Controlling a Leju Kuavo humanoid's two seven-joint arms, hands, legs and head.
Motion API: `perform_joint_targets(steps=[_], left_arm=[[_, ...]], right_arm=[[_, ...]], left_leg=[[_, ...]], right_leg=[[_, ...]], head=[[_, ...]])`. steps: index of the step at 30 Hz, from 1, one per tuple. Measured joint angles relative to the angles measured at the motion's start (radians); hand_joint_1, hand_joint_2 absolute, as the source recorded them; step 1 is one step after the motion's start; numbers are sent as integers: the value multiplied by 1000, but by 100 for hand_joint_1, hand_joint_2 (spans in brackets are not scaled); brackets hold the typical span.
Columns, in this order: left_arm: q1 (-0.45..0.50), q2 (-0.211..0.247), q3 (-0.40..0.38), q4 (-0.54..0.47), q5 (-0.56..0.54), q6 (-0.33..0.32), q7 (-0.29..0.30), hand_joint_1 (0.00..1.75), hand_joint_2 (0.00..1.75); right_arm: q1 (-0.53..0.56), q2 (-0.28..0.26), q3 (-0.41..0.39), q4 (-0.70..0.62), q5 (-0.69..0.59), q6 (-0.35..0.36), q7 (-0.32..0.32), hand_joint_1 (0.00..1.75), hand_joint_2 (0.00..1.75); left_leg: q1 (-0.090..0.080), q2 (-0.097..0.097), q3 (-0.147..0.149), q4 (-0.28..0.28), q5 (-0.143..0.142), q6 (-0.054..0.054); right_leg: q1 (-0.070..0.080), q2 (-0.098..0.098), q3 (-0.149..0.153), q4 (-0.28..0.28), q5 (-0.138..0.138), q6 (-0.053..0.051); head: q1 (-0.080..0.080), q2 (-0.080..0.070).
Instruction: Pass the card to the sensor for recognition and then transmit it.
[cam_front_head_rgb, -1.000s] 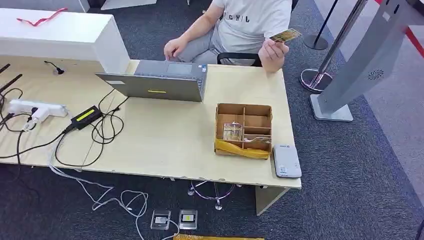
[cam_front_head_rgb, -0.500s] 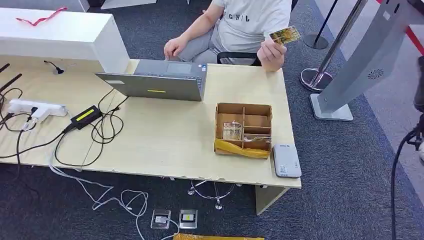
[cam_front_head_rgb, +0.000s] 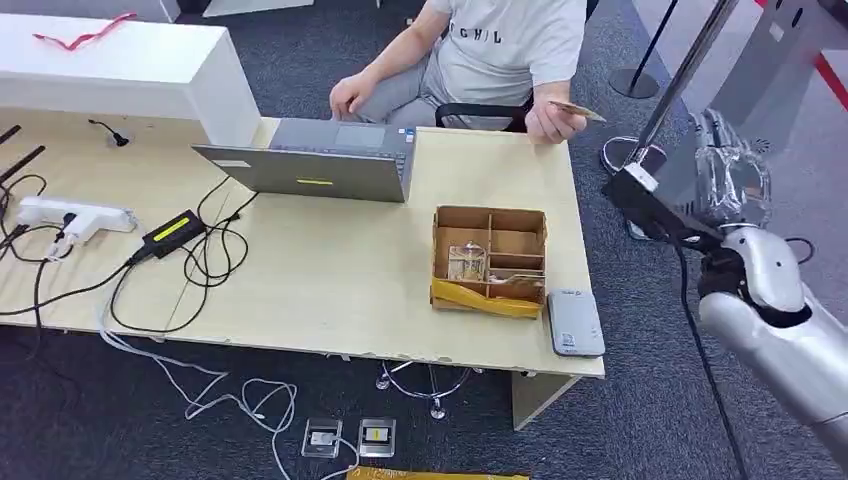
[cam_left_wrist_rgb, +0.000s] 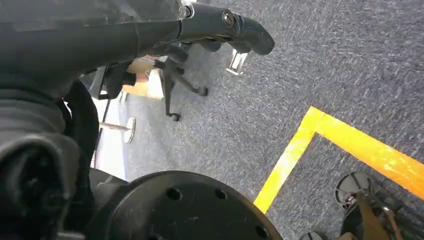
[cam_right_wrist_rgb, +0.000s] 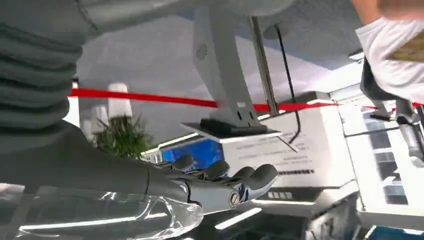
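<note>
A person seated behind the table holds a gold-patterned card (cam_front_head_rgb: 575, 110) out flat past the table's far right corner. The card (cam_right_wrist_rgb: 411, 51) appears as a blurred gold patch in the right wrist view. A grey card sensor (cam_front_head_rgb: 574, 322) lies on the table's front right corner. My right hand (cam_front_head_rgb: 733, 180) is raised beside the table's right side, right of the card and apart from it. Its fingers (cam_right_wrist_rgb: 225, 180) are stretched out with nothing in them. My left hand (cam_left_wrist_rgb: 220, 22) hangs over the carpet, fingers extended and holding nothing.
A cardboard divider box (cam_front_head_rgb: 489, 258) stands next to the sensor. A laptop (cam_front_head_rgb: 320, 165) sits mid-table, with cables and a power strip (cam_front_head_rgb: 70, 218) to the left. A grey kiosk stand (cam_front_head_rgb: 700, 150) and a stanchion pole (cam_front_head_rgb: 640, 150) stand behind my right hand.
My right arm has swung up into the head view from the right. The person has lowered the card and tipped it from upright to flat.
</note>
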Motion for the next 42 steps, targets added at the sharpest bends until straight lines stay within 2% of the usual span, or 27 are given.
perform_joint_targets(steps=[5,11,14,17,18,19,42], left_arm=[[0,0,0,0,-2,-8,5,0,0],[0,0,0,0,-2,-8,5,0,0],[0,0,0,0,-2,-9,-19,0,0],[0,3,0,3,-4,-7,-27,0,0],[0,6,0,3,-5,-6,-29,0,0],[0,6,0,3,-6,-6,-29,0,0],[0,9,0,3,-24,-21,-18,0,0]], right_arm=[[5,18,33,-5,96,18,-8,0,175],[6,20,34,-5,101,18,-9,0,175],[27,57,60,-2,132,17,-32,0,175],[34,81,61,5,100,19,-60,2,175],[40,89,61,7,90,19,-68,94,175],[45,96,61,8,86,19,-70,175,175],[90,120,54,10,84,-2,-63,175,175]], left_leg=[[0,0,0,0,0,0],[0,0,0,0,0,0],[0,0,0,0,0,0],[0,0,0,0,0,0],[0,1,0,0,0,0],[0,1,0,0,0,0],[0,1,0,0,0,0]], right_leg=[[0,0,0,0,0,0],[0,0,0,0,0,0],[0,0,0,0,0,0],[0,0,0,0,0,0],[0,1,0,0,0,0],[0,0,0,0,0,0],[0,1,0,0,0,0]], head=[[0,0],[0,0],[0,0],[0,0],[0,0],[0,0],[0,0]])
